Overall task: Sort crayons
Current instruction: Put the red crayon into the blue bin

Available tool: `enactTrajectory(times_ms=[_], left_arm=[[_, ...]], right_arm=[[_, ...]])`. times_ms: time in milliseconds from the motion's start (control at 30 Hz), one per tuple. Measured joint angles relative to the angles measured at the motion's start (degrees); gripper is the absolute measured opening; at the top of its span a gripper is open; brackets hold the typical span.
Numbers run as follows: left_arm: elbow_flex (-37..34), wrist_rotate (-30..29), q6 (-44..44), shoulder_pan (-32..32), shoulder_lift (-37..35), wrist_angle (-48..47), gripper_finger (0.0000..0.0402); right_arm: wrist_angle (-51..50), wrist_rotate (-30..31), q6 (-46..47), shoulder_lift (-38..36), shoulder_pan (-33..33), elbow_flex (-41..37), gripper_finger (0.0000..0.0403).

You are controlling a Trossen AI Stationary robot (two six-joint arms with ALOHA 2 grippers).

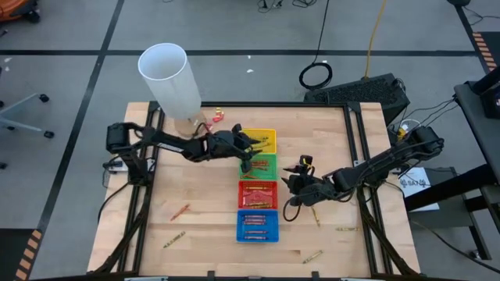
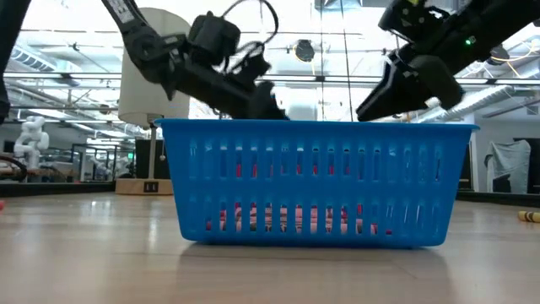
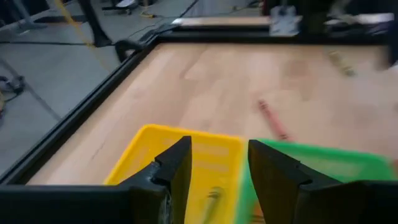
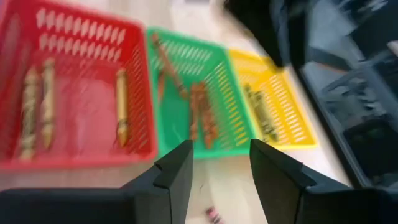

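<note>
Four trays stand in a row on the table, from far to near: yellow (image 1: 264,140), green (image 1: 262,165), red (image 1: 258,193) and blue (image 1: 257,226). Each holds crayons. My left gripper (image 1: 251,145) hovers open above the yellow tray (image 3: 155,146), near its border with the green one; an olive crayon (image 3: 211,200) lies in the tray below its fingers. My right gripper (image 1: 292,184) stands open just right of the red tray, above the table, with nothing between its fingers (image 4: 214,168). It faces the red (image 4: 81,99), green (image 4: 186,93) and yellow (image 4: 273,106) trays.
Loose crayons lie on the wood: a red one (image 1: 180,211) and an olive one (image 1: 173,239) near left, others (image 1: 312,255), (image 1: 346,229), (image 1: 316,216) near right. A tall white cylinder (image 1: 168,82) stands at the far left corner. A black rail (image 1: 273,104) frames the table.
</note>
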Motion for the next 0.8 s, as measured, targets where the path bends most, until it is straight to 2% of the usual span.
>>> enactTrajectory(times_ms=[233,433,567,667,800], left_arm=[[-0.1,0.4,-4.2,-6.2,-6.4,-6.8,0.0157],[-0.2,0.4,-4.5,-12.9,-10.4,-11.5,0.0157],[-2.6,-0.6,-4.6,-17.6,-10.9,-10.4,0.0157],[-4.3,-4.9,-6.0,-20.8,-10.9,-9.5,0.0157],[-6.3,-10.0,-6.0,-24.8,-10.9,-7.6,0.0157]], right_arm=[[-12.7,-12.2,-1.5,-5.6,-3.2,3.4,0.0144],[-20.2,-22.3,-7.6,-10.6,-10.5,2.7,0.0144],[-18.6,-30.1,-9.1,-11.4,-17.2,-0.2,0.0144],[-15.8,-35.2,-11.3,-10.9,-21.2,-3.5,0.0139],[-10.8,-38.1,-13.7,-10.2,-25.7,-6.8,0.0128]])
